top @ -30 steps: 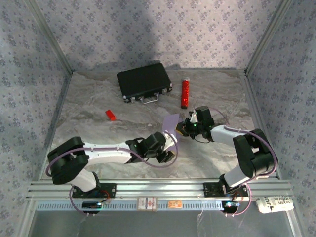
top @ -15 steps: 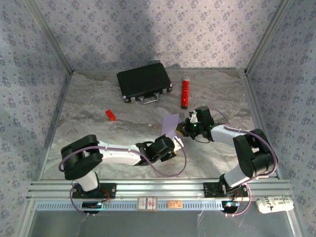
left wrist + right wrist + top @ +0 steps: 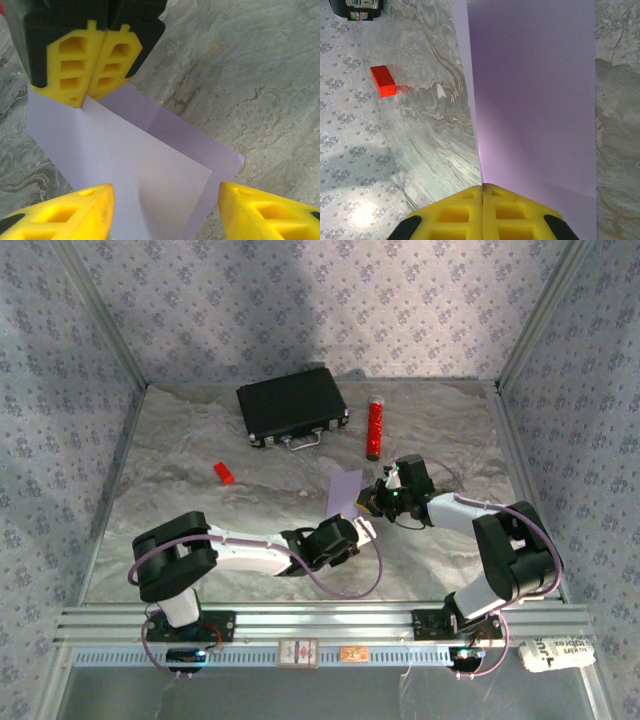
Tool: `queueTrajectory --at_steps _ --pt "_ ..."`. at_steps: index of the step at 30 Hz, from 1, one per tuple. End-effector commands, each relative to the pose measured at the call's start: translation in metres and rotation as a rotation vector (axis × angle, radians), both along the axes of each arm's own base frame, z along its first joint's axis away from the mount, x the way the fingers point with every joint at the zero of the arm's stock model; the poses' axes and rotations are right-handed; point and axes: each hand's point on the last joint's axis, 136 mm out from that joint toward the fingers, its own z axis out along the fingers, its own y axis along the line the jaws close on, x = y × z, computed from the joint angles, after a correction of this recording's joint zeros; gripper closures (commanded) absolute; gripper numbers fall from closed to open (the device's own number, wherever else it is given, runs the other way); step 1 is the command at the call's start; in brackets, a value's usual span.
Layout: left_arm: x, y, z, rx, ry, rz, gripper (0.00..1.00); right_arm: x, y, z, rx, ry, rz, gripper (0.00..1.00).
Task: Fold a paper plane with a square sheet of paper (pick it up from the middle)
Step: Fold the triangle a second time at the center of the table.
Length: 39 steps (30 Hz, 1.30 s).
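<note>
while the right hand pinches one edge of the square sheet of paper, the left hand straddles its opposite end, fingers apart; bare tabletop alongside.

White arms with black joints, looping purple cables, and yellow hollow-celled gripper fingers.

The top view is evenly lit and a little soft; a broad dim shadow lies on the back wall. In the left wrist view the fingertips at the bottom are out of focus, and the square sheet of paper is pale above, darker on its lower layer. In the right wrist view a bright patch washes out the lower left corner.
</note>
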Motion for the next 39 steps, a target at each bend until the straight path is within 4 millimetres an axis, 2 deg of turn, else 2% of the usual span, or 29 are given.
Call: queueTrajectory --at_steps 1,8,19,23,32,39 --pt "0.003 -0.01 0.013 -0.037 -0.026 -0.001 0.48 0.002 -0.002 0.01 0.001 -0.025 0.006 0.93" --pt "0.003 -0.011 0.016 -0.05 -0.029 0.002 0.64 0.002 -0.003 0.009 -0.004 -0.022 0.002 0.93" --pt "0.001 -0.006 0.021 -0.091 -0.005 0.031 0.82 0.001 -0.007 0.006 -0.013 -0.017 -0.007 0.91" --pt "-0.001 -0.004 0.022 -0.099 0.008 0.038 0.84 0.001 -0.008 0.005 -0.014 -0.015 -0.008 0.91" --pt "-0.005 -0.004 0.027 -0.122 0.034 0.034 0.77 0.001 -0.009 0.007 -0.012 -0.021 -0.009 0.93" --pt "-0.009 -0.007 0.025 -0.121 0.059 0.016 0.86 0.0 -0.01 0.005 -0.017 -0.016 -0.015 0.93"
